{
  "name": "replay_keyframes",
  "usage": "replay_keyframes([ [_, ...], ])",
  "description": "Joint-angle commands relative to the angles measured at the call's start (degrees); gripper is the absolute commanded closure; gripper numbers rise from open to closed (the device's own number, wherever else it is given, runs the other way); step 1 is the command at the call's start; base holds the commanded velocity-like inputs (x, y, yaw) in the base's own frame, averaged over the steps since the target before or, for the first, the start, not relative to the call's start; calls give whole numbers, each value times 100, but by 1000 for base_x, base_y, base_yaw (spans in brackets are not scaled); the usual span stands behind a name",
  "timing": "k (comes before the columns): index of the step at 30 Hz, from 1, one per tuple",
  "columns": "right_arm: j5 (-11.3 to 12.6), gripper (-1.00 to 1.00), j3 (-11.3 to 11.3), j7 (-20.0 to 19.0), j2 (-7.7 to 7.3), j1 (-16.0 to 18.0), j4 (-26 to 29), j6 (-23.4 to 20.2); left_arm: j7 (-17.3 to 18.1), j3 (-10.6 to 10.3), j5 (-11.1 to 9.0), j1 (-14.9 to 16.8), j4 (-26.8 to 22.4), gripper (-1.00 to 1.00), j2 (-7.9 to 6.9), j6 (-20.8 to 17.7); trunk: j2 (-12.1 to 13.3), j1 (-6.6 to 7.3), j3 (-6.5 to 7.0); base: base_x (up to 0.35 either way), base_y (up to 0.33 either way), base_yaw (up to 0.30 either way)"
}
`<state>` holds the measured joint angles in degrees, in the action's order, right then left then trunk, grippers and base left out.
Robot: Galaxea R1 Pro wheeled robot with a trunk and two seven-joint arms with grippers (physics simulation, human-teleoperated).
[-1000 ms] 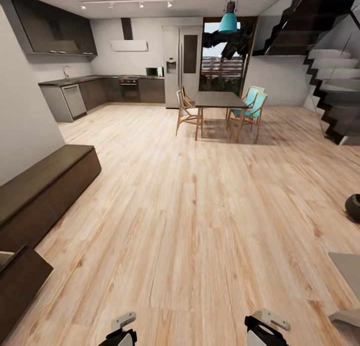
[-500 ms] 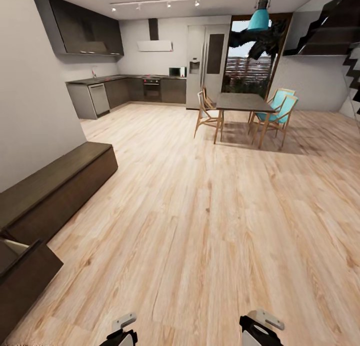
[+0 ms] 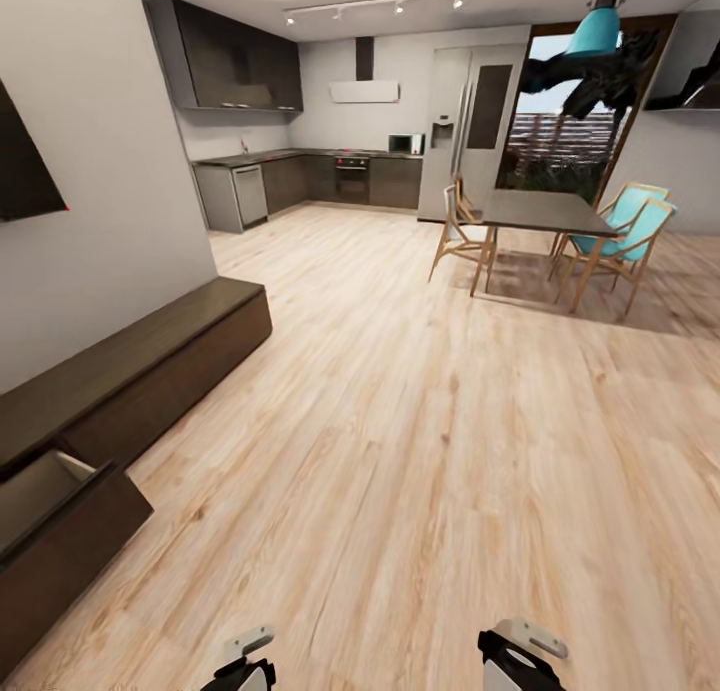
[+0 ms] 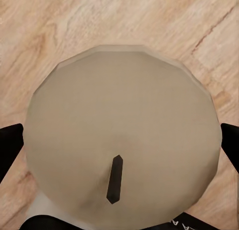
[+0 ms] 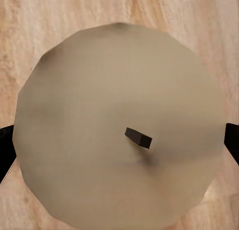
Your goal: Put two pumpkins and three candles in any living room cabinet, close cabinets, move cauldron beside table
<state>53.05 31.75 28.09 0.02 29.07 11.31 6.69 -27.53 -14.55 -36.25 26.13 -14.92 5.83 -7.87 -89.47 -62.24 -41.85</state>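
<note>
The left wrist view looks down on a tan candle (image 4: pixel 119 105) with a dark wick, and my left gripper (image 4: pixel 119 150) is shut on it, black fingers (image 4: pixel 9 147) at both sides. My right gripper (image 5: pixel 119 140) is shut on a second candle (image 5: pixel 99 90) the same way. Both hang over the wood floor. In the head view the long dark-brown cabinet (image 3: pixel 150 366) runs along the left wall. Its nearest front (image 3: pixel 70 541) stands open, showing a pale inside. Both wrists peek in at the bottom edge. The pumpkins, cauldron and table are out of view.
A tall dark dining table (image 3: pixel 545 211) with wooden and teal chairs stands at the far right. Dark kitchen counters (image 3: pixel 300 176) and a fridge (image 3: pixel 470 121) line the back wall. A dark panel (image 3: pixel 25 161) hangs on the left wall. Wood floor (image 3: pixel 420 451) stretches ahead.
The whole view has swung to the left, so the cabinet and its open front show more fully and the stairs have left the picture. Both grippers keep their candles.
</note>
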Motion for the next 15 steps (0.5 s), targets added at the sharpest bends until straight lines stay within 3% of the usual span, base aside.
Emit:
replay_keyframes([
  [1, 74, 100, 42, -31, -2, 2, 3, 51, -42, -48, -23, 3, -11, 100, -3, -34, -2, -1, -5, 105, -107, 289],
  [15, 74, 100, 44, -33, -2, 2, 3, 51, -42, -48, -23, -2, -11, 100, -3, -33, -2, -1, -5, 92, -81, 289],
])
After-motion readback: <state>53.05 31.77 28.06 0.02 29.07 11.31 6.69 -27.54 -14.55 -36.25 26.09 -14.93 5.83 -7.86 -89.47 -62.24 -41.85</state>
